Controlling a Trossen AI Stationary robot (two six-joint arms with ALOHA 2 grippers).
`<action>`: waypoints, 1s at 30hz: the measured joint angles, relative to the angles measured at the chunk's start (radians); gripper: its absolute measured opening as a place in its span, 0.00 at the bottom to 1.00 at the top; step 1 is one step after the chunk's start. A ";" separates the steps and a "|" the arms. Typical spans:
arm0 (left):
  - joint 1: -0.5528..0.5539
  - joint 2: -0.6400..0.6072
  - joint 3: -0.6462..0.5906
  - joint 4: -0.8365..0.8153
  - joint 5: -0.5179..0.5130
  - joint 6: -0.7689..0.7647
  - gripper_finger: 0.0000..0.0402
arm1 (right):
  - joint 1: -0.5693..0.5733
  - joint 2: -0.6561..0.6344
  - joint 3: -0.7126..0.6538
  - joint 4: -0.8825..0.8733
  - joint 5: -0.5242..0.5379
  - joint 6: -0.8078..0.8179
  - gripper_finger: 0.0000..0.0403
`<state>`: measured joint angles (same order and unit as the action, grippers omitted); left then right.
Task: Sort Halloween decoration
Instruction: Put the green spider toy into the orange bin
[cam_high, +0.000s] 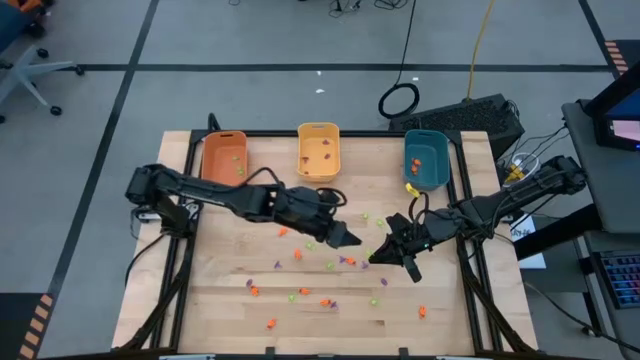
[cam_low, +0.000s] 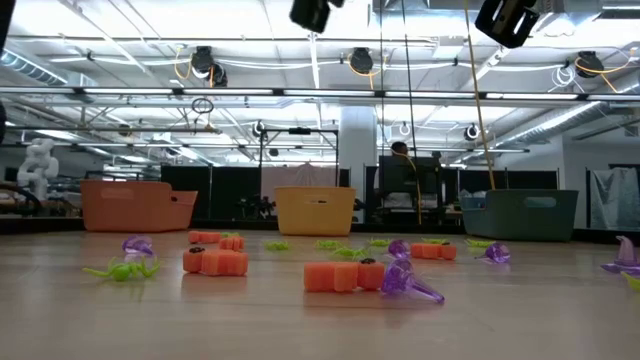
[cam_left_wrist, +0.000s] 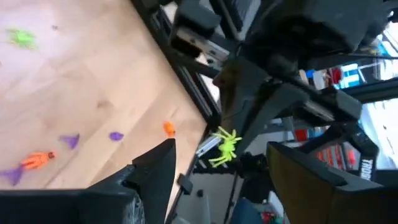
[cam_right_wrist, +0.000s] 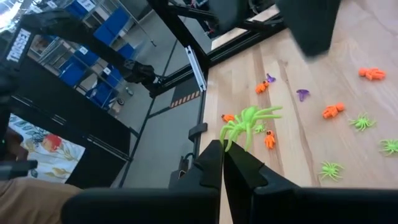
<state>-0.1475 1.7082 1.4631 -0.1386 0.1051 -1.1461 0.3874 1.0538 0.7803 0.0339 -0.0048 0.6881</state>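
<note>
Held above mid-table: a light green spider, pinched by its legs in the closed right gripper, with the left gripper part open just beside it, holding nothing. Best done by gripping firmly, holding still while the left fingers close on the spider, and releasing only once the left gripper has hold of it. Below, orange, green and purple trinkets strewn across the wooden table; at the far edge, an orange bin, yellow bin and teal bin, the left arm probably barring the first two.
</note>
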 joint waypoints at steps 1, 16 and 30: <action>-0.004 0.015 0.000 0.039 0.004 0.000 0.63 | 0.000 0.000 0.000 0.000 0.000 0.002 0.00; -0.031 0.109 0.000 0.193 0.053 -0.028 0.58 | 0.000 0.000 0.000 -0.001 -0.001 0.006 0.00; -0.038 0.117 0.000 0.246 0.050 -0.027 0.37 | 0.000 0.000 0.000 -0.008 -0.024 0.007 0.00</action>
<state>-0.1856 1.8252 1.4635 0.1075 0.1549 -1.1728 0.3874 1.0538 0.7803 0.0257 -0.0292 0.6952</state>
